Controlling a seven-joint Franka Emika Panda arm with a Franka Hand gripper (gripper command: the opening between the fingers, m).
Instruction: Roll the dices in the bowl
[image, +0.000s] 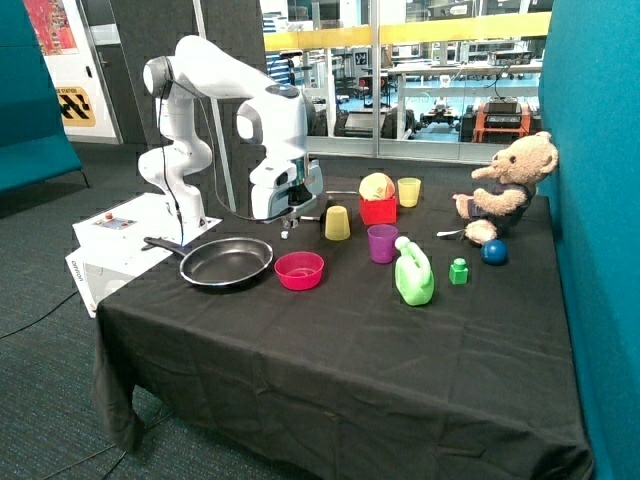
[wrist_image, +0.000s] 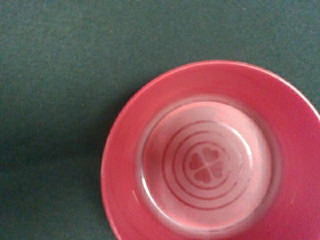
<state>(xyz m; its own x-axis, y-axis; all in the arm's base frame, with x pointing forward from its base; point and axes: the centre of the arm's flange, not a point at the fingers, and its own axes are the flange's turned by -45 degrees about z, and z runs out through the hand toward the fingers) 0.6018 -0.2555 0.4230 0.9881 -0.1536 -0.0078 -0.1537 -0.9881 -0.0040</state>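
A small white die is visible near the gripper's tip; the small shallow round pink plastic bowl (wrist_image: 212, 160) shows only a bare floor printed with rings and hearts, so rolling seems not yet done. Beside the black frying pan (image: 227, 262), the bowl rests on the black tablecloth (image: 330, 360). Hanging behind the bowl, above it, the gripper (image: 290, 222) looks down into it; whether its jaws are apart or holding anything cannot be told.

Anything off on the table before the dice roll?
One thing: the pink bowl is empty in the wrist view, only a heart pattern on its bottom, and a small white die shows near the gripper's tip in the outside view, though whether it is held cannot be told. The yellow cup near the gripper stands upside down. Nothing spilled or damaged.
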